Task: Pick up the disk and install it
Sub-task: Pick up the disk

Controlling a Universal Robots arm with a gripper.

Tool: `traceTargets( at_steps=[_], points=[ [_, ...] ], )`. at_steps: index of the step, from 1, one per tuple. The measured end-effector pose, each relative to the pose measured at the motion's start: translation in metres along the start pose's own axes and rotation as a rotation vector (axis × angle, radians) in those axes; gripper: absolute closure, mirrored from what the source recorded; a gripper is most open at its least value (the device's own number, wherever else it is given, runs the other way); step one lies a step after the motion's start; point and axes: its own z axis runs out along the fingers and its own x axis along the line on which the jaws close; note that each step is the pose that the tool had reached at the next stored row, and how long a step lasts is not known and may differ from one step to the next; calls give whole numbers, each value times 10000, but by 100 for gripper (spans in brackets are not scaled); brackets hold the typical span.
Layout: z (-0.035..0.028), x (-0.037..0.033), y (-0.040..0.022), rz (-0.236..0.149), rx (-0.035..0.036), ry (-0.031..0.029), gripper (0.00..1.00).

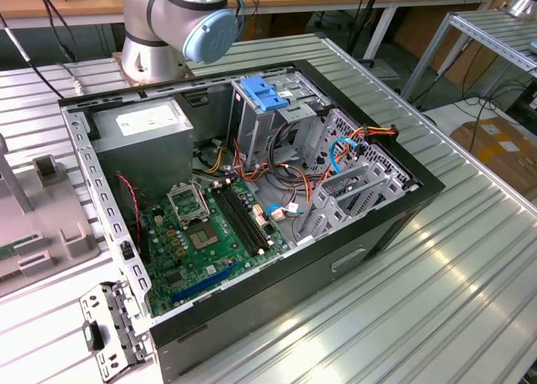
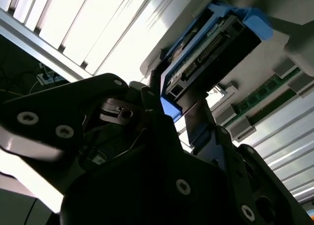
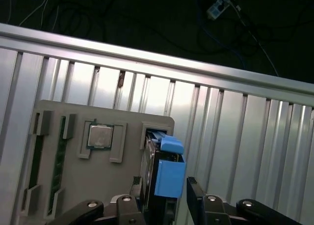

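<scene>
The disk (image 3: 169, 178) stands on edge in a slot of a grey parts tray (image 3: 127, 129). Its dark body carries blue plastic rails, and its connector edge (image 2: 211, 43) shows in the second wrist view. My gripper (image 3: 167, 188) straddles the disk, with one dark finger beside each flat side (image 2: 176, 107). It is part open around the disk, which still sits in the tray slot. The open computer case (image 1: 277, 191) lies on the ribbed metal table in the exterior view. A metal drive cage with a blue plastic top (image 1: 264, 95) stands at the back of the case.
The grey tray (image 1: 42, 233) lies off the case's left side in the exterior view. It also holds a processor chip (image 3: 101, 135) and a memory stick (image 3: 59, 161). Inside the case are a grey power-supply box (image 1: 143, 132), a green motherboard (image 1: 201, 233) and loose cables (image 1: 336, 162).
</scene>
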Motion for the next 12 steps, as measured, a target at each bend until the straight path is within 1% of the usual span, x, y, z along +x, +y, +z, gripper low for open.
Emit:
traceTargets(
  at_steps=[3, 5, 9, 11, 12],
  points=[
    [92, 2, -1, 1, -2, 8, 52],
    [132, 1, 5, 2, -2, 8, 52],
    [265, -2, 36, 1, -2, 8, 52],
    [303, -3, 44, 1, -2, 9, 52],
    [345, -3, 49, 0, 0, 8, 52]
  ],
)
